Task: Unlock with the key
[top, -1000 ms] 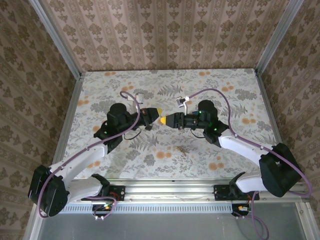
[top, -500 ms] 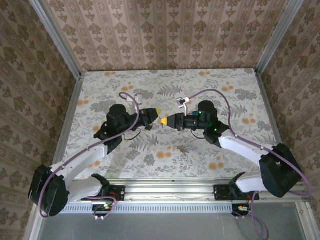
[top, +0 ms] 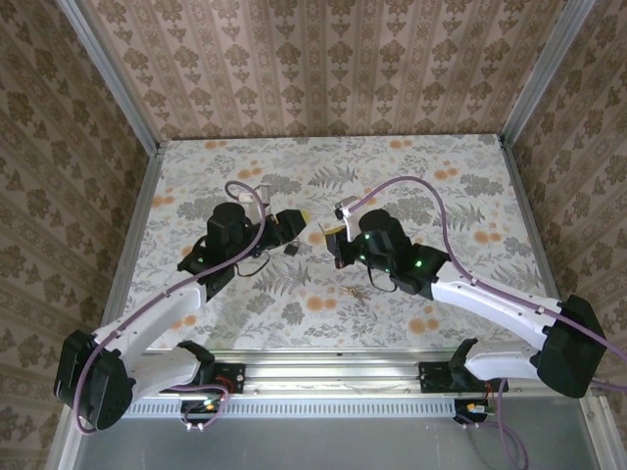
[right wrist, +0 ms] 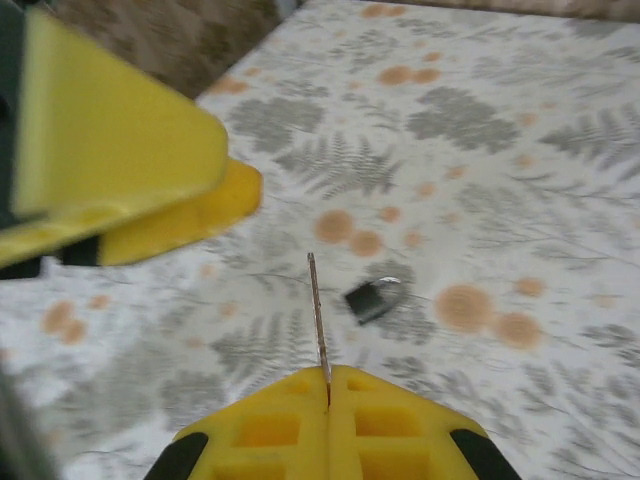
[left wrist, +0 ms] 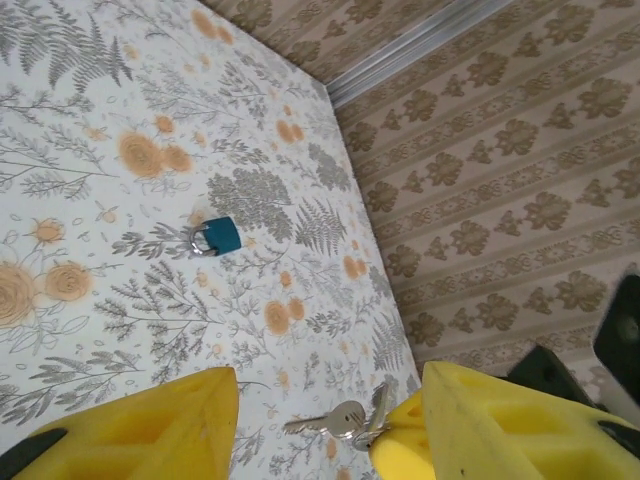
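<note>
A small dark teal padlock (top: 291, 251) lies flat on the flowered table, and so does a separate black padlock. My right gripper (right wrist: 328, 375) is shut on the key (right wrist: 318, 305), whose thin blade sticks out edge-on, above and just left of the black padlock. In the left wrist view the silver key (left wrist: 340, 420) with its ring hangs from the right gripper's yellow tip, between my own spread fingers. My left gripper (left wrist: 330, 425) is open and holds nothing. From above, left gripper (top: 297, 217) and right gripper (top: 331, 235) hover close together over the black padlock.
The table (top: 441, 166) has a flower-and-fern cloth and is fenced by patterned walls with metal rails (top: 108, 88). The left gripper's yellow fingers (right wrist: 120, 170) sit close in front of the right gripper. Purple cables arc above both arms.
The two grippers, tip to tip a second ago, have drawn apart. The right gripper has turned with the key, and the left gripper has shifted slightly back.
</note>
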Robot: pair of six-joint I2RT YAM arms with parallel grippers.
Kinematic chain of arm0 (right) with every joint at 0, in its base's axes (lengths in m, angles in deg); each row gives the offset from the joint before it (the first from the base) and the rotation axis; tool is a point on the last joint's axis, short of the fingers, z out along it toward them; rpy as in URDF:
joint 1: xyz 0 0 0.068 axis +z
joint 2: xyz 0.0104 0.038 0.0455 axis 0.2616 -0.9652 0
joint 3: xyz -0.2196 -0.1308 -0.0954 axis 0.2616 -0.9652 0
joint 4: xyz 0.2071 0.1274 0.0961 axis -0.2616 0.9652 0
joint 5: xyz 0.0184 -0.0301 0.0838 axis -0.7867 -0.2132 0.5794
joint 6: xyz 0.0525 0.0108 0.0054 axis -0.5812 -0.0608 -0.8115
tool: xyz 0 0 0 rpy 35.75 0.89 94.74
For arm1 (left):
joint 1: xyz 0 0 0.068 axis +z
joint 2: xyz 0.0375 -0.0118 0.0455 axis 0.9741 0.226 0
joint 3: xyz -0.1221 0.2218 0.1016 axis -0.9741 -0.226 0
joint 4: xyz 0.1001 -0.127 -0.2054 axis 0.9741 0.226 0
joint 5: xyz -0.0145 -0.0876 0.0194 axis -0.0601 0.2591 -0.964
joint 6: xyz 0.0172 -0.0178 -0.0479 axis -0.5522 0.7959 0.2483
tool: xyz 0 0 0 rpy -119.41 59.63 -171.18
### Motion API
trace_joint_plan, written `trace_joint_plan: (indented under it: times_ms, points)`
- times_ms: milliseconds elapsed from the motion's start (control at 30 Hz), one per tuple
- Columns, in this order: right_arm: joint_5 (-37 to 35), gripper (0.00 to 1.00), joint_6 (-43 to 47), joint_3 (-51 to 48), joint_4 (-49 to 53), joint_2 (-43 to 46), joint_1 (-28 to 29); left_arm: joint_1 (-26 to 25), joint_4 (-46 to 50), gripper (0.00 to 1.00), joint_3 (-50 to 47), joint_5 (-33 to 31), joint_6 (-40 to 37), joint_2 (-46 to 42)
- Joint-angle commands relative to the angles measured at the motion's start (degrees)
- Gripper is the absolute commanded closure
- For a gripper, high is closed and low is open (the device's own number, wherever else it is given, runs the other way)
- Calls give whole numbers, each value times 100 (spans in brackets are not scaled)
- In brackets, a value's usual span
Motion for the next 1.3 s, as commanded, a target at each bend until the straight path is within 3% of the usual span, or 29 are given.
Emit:
trace_joint_plan:
  times_ms: [0,167,333,767,1033,1267]
  points:
    - [-1986,100,826,-193,-174,131,318,-160,859,35,611,-271,-110,81]
    - [-2460,100,1037,-274,-414,182,497,-311,1156,28,907,-354,-65,235]
    - [-2502,100,1151,-266,-491,199,639,-437,1703,28,1246,-486,-1,539]
    - [-2613,100,1287,-226,-659,23,994,-675,1270,30,1380,-358,326,944]
    - [-2722,100,1414,-204,-679,-107,1125,-773,1139,55,1452,-328,432,1160]
    - [-2789,100,1449,-204,-699,-152,1162,-782,1171,89,1482,-361,442,1186]
